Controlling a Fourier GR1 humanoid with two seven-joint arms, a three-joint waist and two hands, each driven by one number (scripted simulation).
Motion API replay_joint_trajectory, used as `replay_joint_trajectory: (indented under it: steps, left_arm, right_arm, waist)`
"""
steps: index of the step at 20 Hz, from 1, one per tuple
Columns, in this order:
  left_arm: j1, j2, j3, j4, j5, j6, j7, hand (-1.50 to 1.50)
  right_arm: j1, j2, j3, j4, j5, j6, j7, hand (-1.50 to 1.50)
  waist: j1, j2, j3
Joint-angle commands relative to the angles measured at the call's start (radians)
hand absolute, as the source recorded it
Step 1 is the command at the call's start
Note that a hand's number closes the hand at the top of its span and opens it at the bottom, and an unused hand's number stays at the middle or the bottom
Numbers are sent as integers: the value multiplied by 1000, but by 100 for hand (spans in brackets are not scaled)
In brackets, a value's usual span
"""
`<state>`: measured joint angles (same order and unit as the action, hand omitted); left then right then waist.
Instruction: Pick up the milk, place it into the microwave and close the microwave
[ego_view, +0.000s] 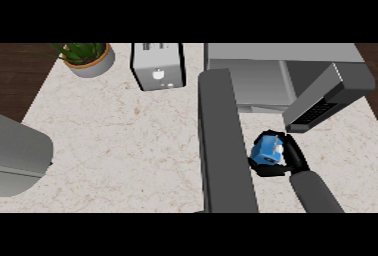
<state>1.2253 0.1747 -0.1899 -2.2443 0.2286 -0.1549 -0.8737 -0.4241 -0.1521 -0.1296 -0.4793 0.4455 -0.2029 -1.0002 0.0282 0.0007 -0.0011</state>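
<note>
1. A pale, beige-veined stone counter top (125, 145) carries everything.
2. A green plant in a round grey pot (88, 60) stands at its far left corner.
3. A boxy silver toaster (157, 66) sits just right of the pot.
4. A grey microwave (251, 75) stands at the far right, door open.

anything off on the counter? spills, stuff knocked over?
Nothing stands out. No spills; the toaster and plant stand upright. The right hand holds the milk before the microwave, whose door hangs open.
</note>
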Motion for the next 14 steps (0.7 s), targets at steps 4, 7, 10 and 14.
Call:
replay_joint_trajectory:
  steps: [4,7,10,14]
  left_arm:
    - [5,16,17,-6,38,-32,11,-150]
    - [-9,25,54,10,55,-40,6,-150]
    - [-14,55,88,5,120,-71,40,-150]
    - [-57,16,61,31,71,-36,40,-150]
  right_arm:
    - [-96,-58,-99,165,-59,-1,-127,150]
    - [-69,-48,-103,184,-61,-9,-205,150]
    - [-102,-20,-87,169,-59,35,-202,150]
    - [-114,-2,-55,121,-70,169,-191,150]
  waist:
    - [17,12,5]
    - [18,12,6]
    - [7,8,4]
    - [-12,0,2]
